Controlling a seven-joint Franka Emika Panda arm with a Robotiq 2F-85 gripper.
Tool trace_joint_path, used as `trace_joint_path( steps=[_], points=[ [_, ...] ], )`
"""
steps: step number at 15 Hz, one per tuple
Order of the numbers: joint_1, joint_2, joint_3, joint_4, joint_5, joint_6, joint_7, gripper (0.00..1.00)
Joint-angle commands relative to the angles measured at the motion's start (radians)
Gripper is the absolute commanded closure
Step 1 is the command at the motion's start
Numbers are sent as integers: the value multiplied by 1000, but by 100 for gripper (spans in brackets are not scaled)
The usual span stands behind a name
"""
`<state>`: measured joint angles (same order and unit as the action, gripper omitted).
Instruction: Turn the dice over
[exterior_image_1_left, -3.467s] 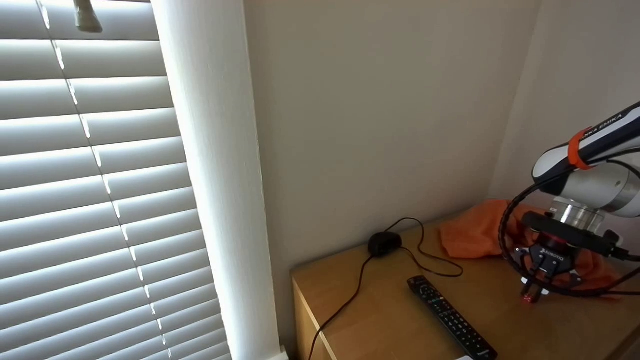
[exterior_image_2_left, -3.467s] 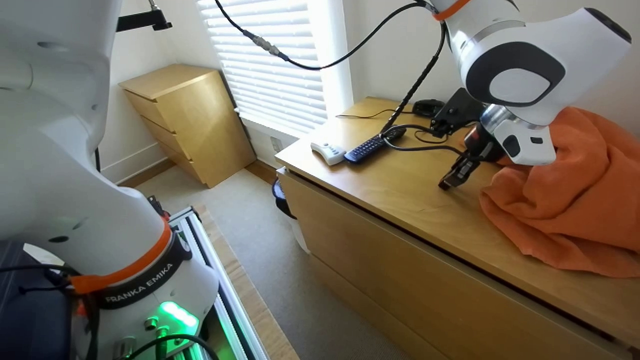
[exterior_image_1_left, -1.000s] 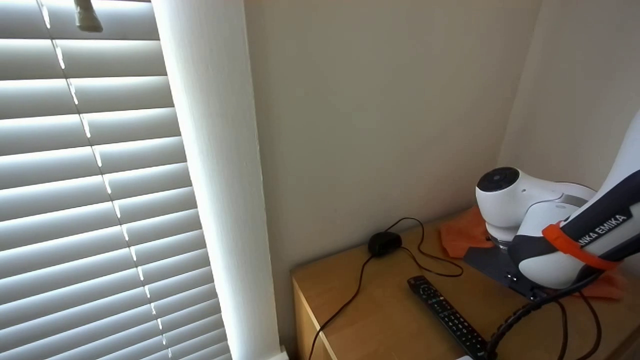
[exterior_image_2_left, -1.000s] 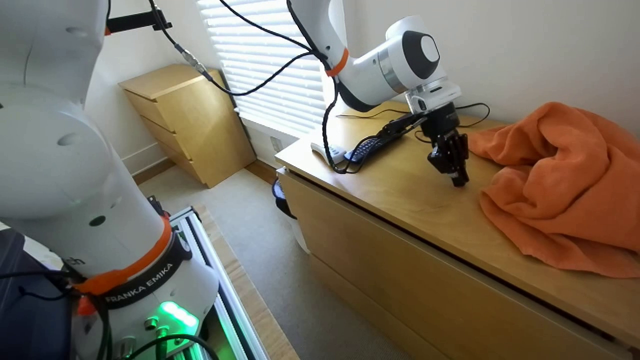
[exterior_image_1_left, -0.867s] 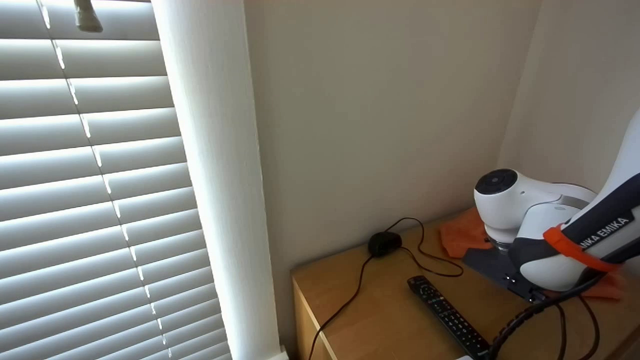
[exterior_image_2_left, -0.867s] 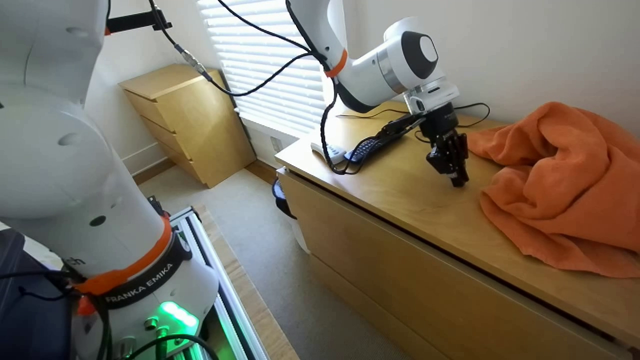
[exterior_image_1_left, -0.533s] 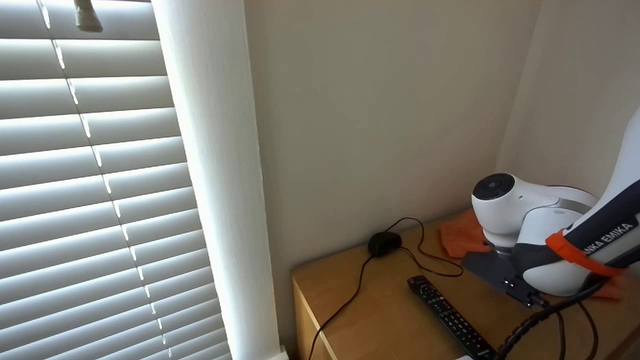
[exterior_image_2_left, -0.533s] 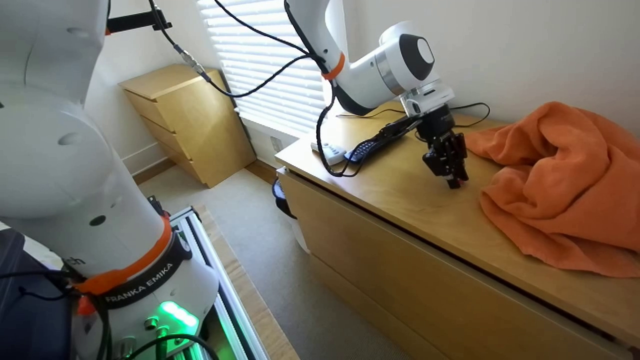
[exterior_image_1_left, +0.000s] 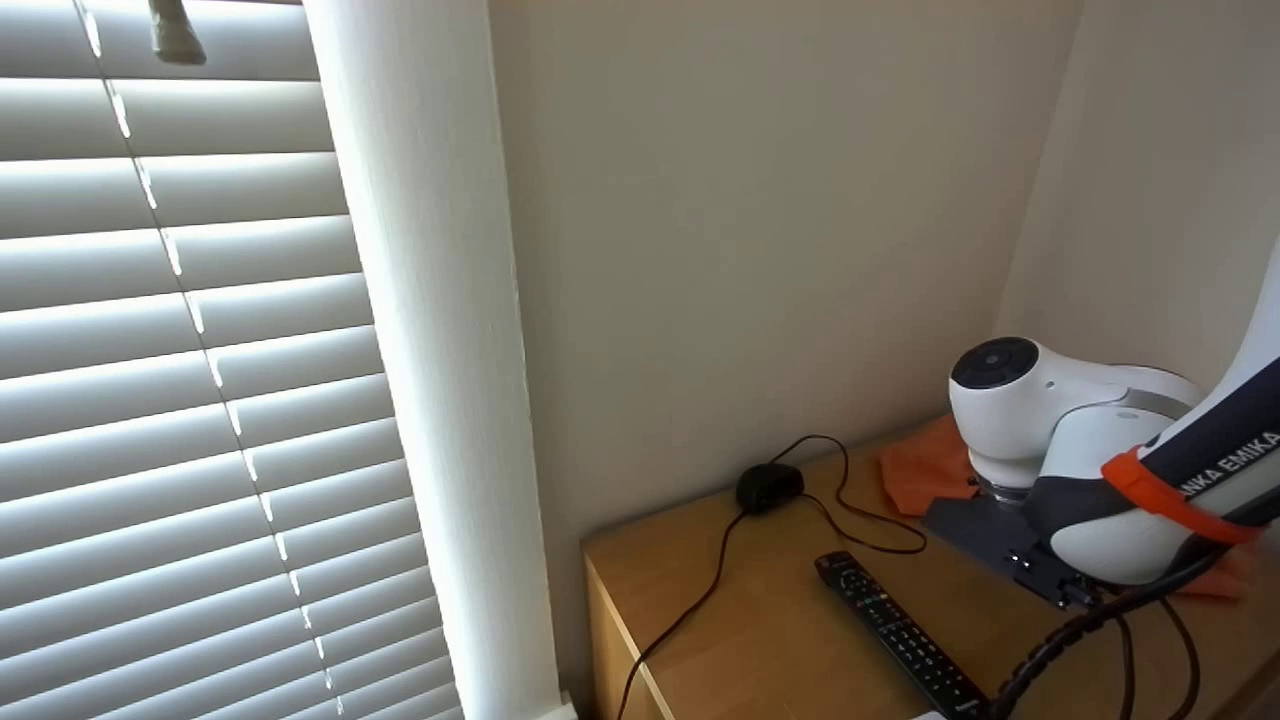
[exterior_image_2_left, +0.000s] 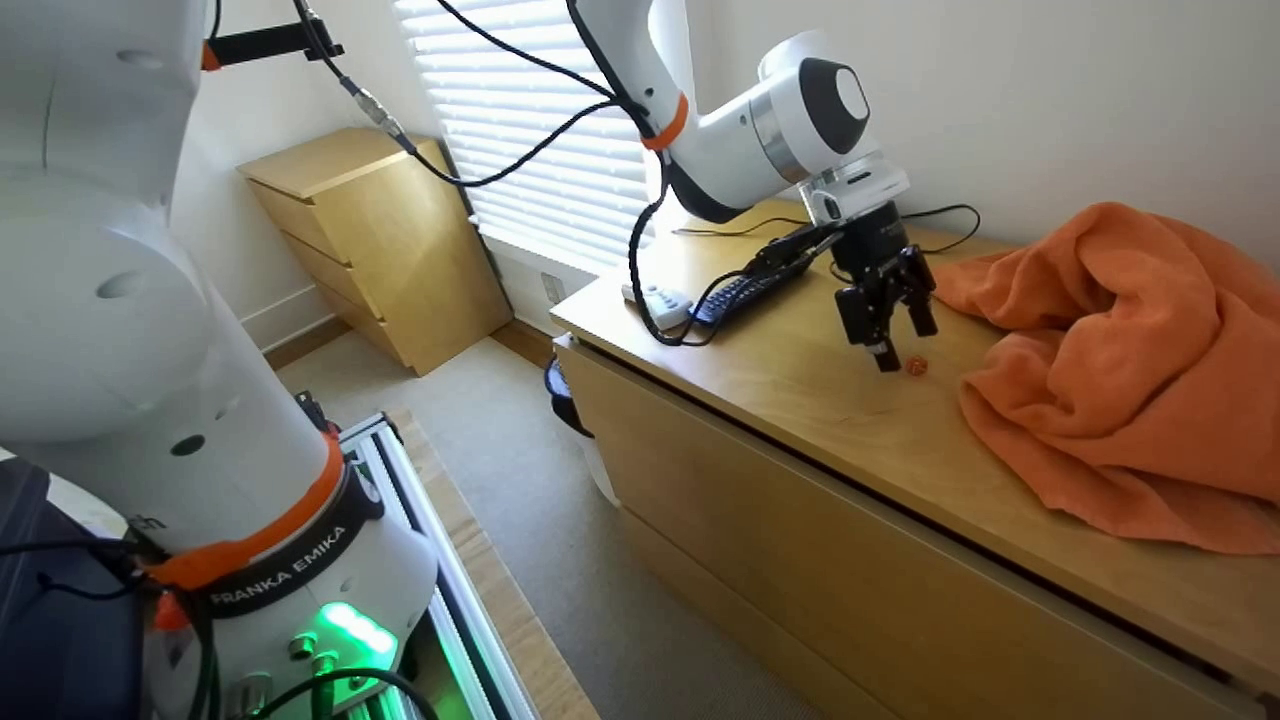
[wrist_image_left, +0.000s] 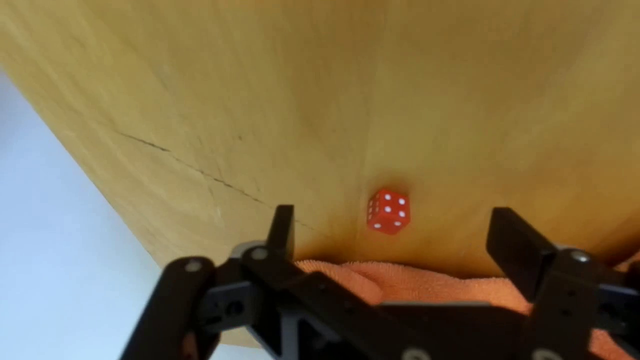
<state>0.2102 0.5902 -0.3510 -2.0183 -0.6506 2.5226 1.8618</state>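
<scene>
A small red dice (wrist_image_left: 388, 212) with white pips rests on the wooden dresser top. In the wrist view its uppermost face carries four pips, while a two-pip side and a six-pip side also show. My gripper (exterior_image_2_left: 906, 345) is open just above the dice (exterior_image_2_left: 916, 366), its fingers well apart and neither touching it. From the wrist, the dice appears in the gap between the fingertips, about midway. In an exterior view the arm (exterior_image_1_left: 1110, 480) blocks sight of both gripper and dice.
An orange cloth (exterior_image_2_left: 1130, 380) lies bunched close beside the dice. Farther along the dresser are a black remote (exterior_image_1_left: 900, 635), a white handheld device (exterior_image_2_left: 665, 305) and a black corded unit (exterior_image_1_left: 769, 487). The arm's cable (exterior_image_2_left: 640, 260) hangs low near the remotes. The dresser's front edge (exterior_image_2_left: 800, 455) is nearby.
Half a second ago the fingers were together around the dice at the dresser top. Now they have spread and let it go. The arm has risen slightly.
</scene>
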Motion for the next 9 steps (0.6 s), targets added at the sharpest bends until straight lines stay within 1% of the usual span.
trace_joint_path(
  steps=[1, 3, 5, 6, 9],
  points=[
    [-65, -92, 48, -48, 33, -15, -78, 0],
    [-88, -121, 52, -49, 38, -31, -120, 0],
    [-126, -155, 72, -55, 70, -51, -193, 0],
    [-149, -171, 83, -56, 98, -59, -239, 0],
    [-217, -220, 120, -65, 243, -81, -420, 0]
  ],
)
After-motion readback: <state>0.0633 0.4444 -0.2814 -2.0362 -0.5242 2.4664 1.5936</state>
